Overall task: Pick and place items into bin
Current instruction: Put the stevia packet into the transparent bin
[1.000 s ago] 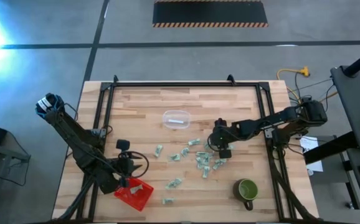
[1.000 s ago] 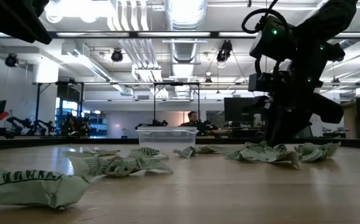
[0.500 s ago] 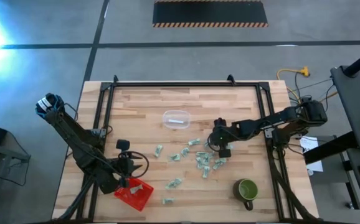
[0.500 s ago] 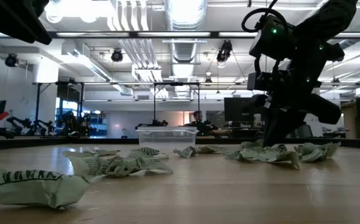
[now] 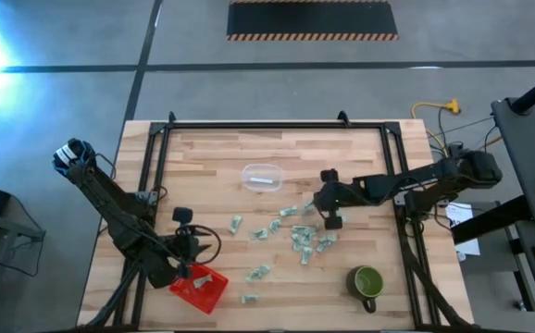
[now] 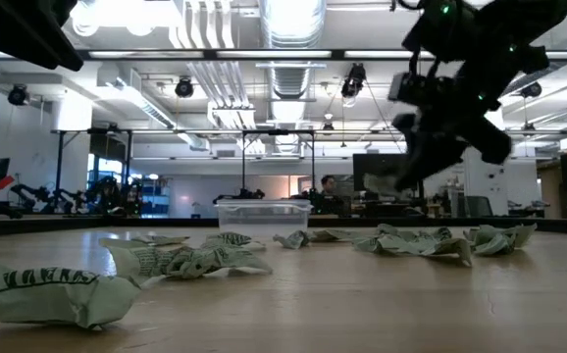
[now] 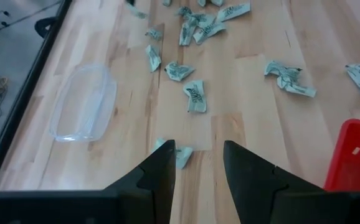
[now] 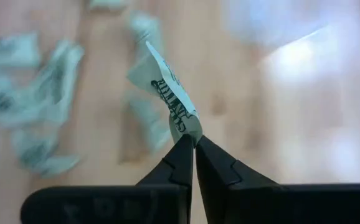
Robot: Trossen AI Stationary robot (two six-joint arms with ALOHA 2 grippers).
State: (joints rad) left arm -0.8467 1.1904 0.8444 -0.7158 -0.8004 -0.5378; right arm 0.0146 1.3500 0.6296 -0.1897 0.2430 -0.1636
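Several pale green-and-white wrapped pieces (image 5: 297,233) lie scattered on the wooden table's middle, also visible as wrapped pieces (image 7: 195,98) in the left wrist view. My right gripper (image 5: 327,205) hangs above the pile's right part, shut on one wrapped piece (image 8: 167,87); the low view shows this gripper (image 6: 413,165) raised off the table. The clear bin (image 5: 262,177) stands left of it, toward the far edge. My left gripper (image 7: 198,167) is open and waits near the table's near left, beside a red basket (image 5: 199,285). My right gripper pinches one wrapped piece by its end (image 8: 189,129) between the two fingertips (image 8: 181,149). The piece is lifted clear of the table and sticks out beyond the fingers. In the low view the piece (image 6: 382,183) hangs beside the tilted gripper, above the pile.
A green mug (image 5: 367,282) stands near the table's near right corner. The red basket (image 7: 358,157) sits at the near left. Dark frame rails (image 5: 156,157) run along the table's left, right and far sides. Bare wood lies around the bin (image 7: 83,102).
My right gripper has risen from the pile with one wrapped piece between its fingers, tipping as it went and shifting slightly toward the far edge. That piece is now lifted clear; the other pieces have stayed where they were.
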